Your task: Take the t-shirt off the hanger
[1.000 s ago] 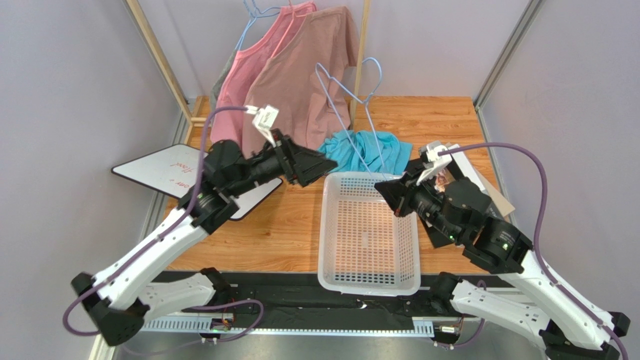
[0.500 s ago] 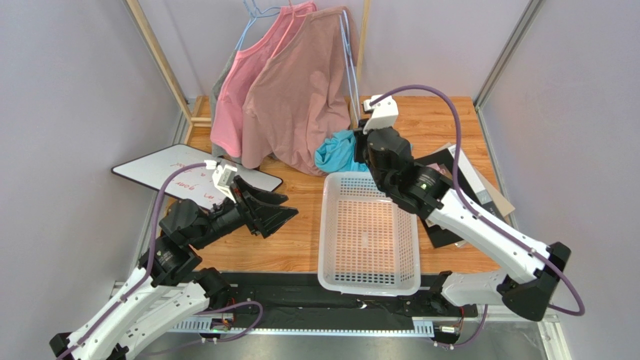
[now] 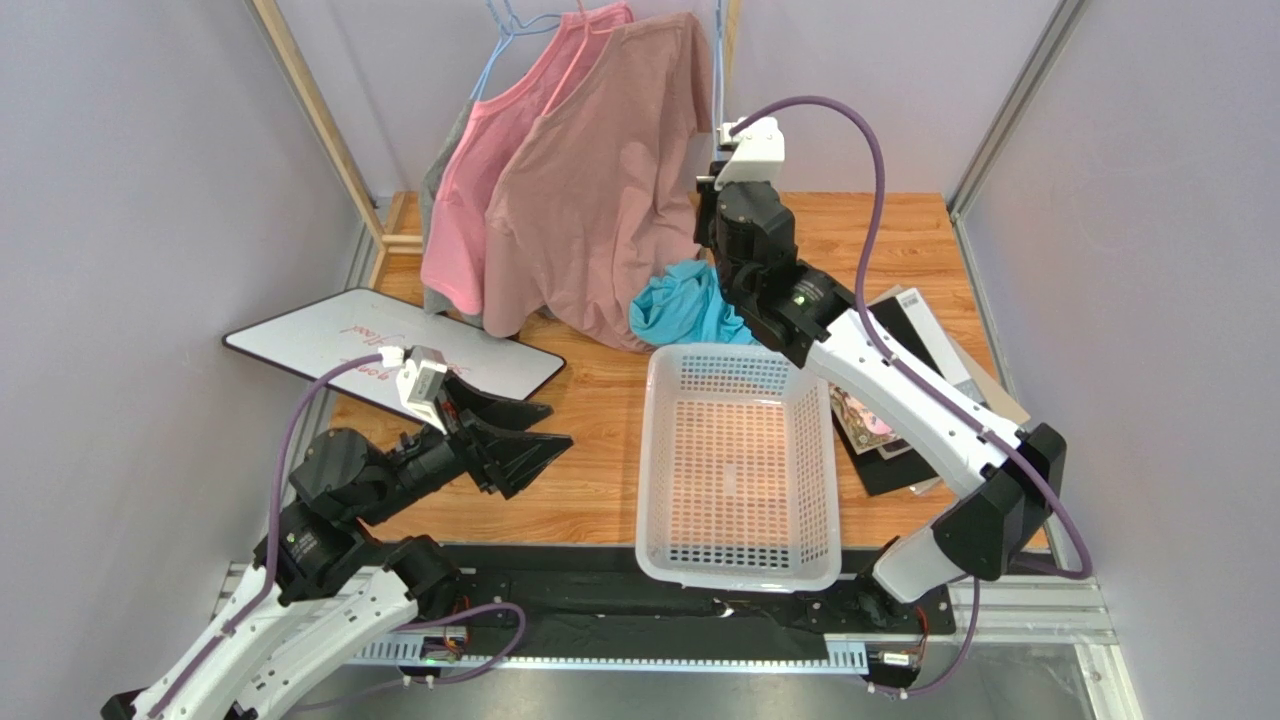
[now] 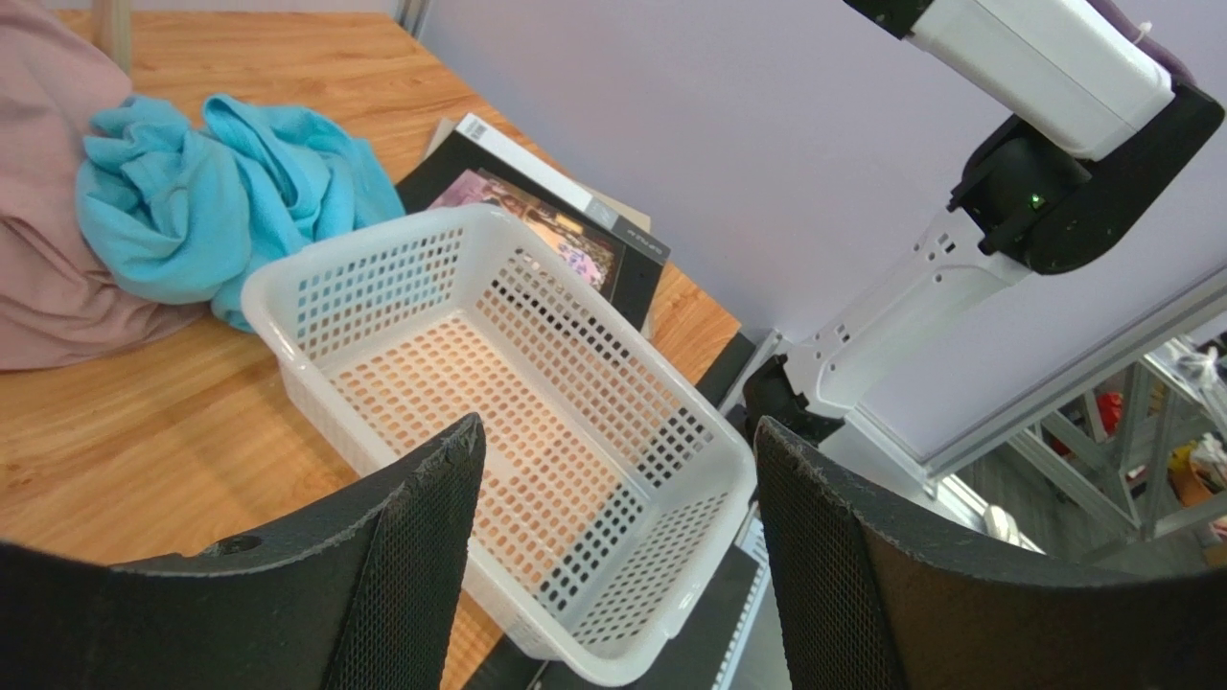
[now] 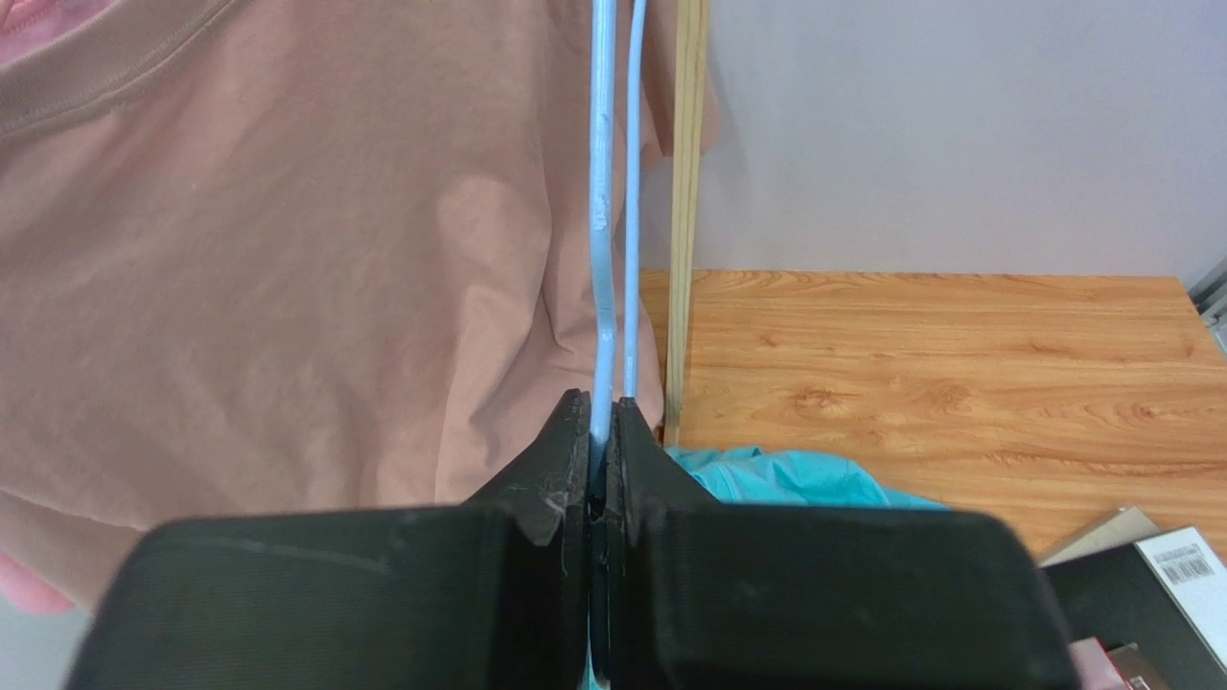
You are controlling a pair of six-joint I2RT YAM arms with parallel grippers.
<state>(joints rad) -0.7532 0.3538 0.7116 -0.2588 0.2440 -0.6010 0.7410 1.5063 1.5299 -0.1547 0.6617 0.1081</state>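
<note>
The turquoise t-shirt [image 3: 684, 305] lies crumpled on the wooden table behind the basket, and shows in the left wrist view [image 4: 187, 187] and the right wrist view [image 5: 763, 475]. My right gripper [image 3: 706, 198] is raised above it at the back, shut [image 5: 605, 417] on the light-blue wire hanger [image 5: 602, 216]. The hanger's wires [image 3: 718, 75] run straight up beside the brown-pink shirt. I see no wire inside the t-shirt. My left gripper [image 3: 549, 446] is held high at the left, open [image 4: 617, 426] and empty, facing the basket.
A white perforated basket [image 3: 736, 567] stands in the middle, also in the left wrist view [image 4: 432, 273]. Books [image 3: 902, 420] lie to its right and a whiteboard [image 3: 346, 338] to its left. Pink [image 3: 481, 180] and brown-pink [image 3: 601, 195] shirts hang on the rack; a wooden post [image 5: 689, 216] stands beside the hanger.
My right arm swung from beside the basket up to the back, carrying the hanger upright; the t-shirt stayed on the table. My left arm drew back toward the near left, jaws open.
</note>
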